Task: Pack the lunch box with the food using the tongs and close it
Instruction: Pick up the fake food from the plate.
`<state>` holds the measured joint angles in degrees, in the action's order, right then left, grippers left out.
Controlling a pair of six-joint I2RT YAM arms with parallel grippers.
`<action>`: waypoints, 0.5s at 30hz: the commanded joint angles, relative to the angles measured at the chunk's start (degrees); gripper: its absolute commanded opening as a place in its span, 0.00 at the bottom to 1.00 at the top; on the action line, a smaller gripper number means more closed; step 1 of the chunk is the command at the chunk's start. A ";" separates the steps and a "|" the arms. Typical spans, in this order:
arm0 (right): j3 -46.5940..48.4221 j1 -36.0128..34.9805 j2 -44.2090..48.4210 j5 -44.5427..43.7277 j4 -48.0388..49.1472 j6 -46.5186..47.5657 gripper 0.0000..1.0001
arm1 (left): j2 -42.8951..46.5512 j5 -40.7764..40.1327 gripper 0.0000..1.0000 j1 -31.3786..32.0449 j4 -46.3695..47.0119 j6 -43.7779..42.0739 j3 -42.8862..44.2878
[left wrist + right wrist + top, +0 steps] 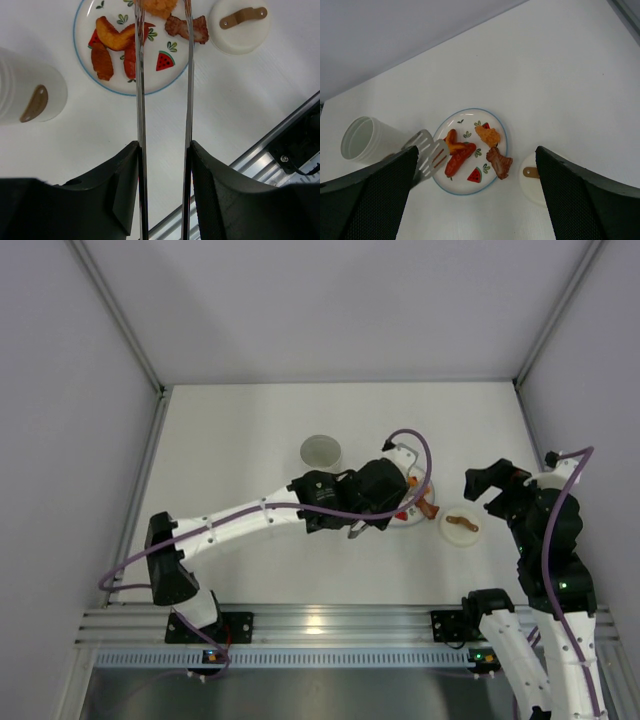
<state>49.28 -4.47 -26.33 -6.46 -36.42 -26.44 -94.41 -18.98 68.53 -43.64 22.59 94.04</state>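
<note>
Several food pieces (114, 36) lie beyond the left claw (164, 146), under its tongs (139, 100).

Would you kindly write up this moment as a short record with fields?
left gripper: clamped on the tongs, whose tips are over the plate's edge
right gripper: open, holding nothing
food: pieces lying on the plate
lunch box: upright, open, looks empty
lid: on the table beside the plate
</note>
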 commanded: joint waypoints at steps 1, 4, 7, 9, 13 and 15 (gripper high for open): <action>2.84 0.78 0.57 -1.54 -1.54 1.39 0.99 | -0.59 1.23 0.49 1.25 5.57 0.79 -0.26; 2.67 0.78 0.84 -2.06 -1.90 1.48 0.99 | -2.08 2.46 0.48 2.48 7.16 0.97 -0.79; 2.40 0.78 1.02 -2.24 -2.07 1.65 1.00 | -4.02 3.51 0.48 3.89 8.39 0.35 -0.70; 2.49 0.78 1.02 -2.42 -2.16 1.91 0.99 | -5.25 3.95 0.48 4.68 8.74 0.26 -0.44; 2.75 0.87 1.28 -2.94 -2.68 2.18 0.99 | -8.32 4.39 0.48 5.21 9.27 0.26 -0.26; 2.84 0.78 1.28 -3.12 -2.77 2.35 1.00 | -9.64 4.31 0.48 5.38 9.54 0.18 0.00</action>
<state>49.30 -4.47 -25.82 -8.12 -37.60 -25.23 -102.78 -15.20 73.67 -37.91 22.79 93.10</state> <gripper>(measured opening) 0.993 0.487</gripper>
